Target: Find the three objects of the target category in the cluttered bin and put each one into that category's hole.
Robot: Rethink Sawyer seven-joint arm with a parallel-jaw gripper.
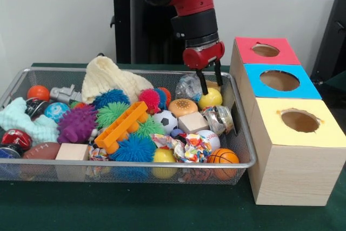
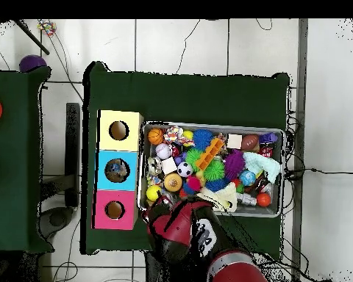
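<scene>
While poised over the bin's (image 1: 135,163) corner nearest the hole boxes (image 1: 294,150), the gripper (image 1: 210,86) is spread, straddling a yellow ball (image 1: 211,99) for pickup.

Red-and-black arm (image 1: 186,4), black-fingered gripper (image 1: 210,78)

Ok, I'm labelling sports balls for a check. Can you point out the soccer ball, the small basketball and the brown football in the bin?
soccer ball (image 1: 165,121): front view, on its white face with black patches.
small basketball (image 1: 223,157): front view, on its orange top near the bin's front rim.
brown football (image 1: 42,150): front view, on its brown side, below the white lacing.
</scene>
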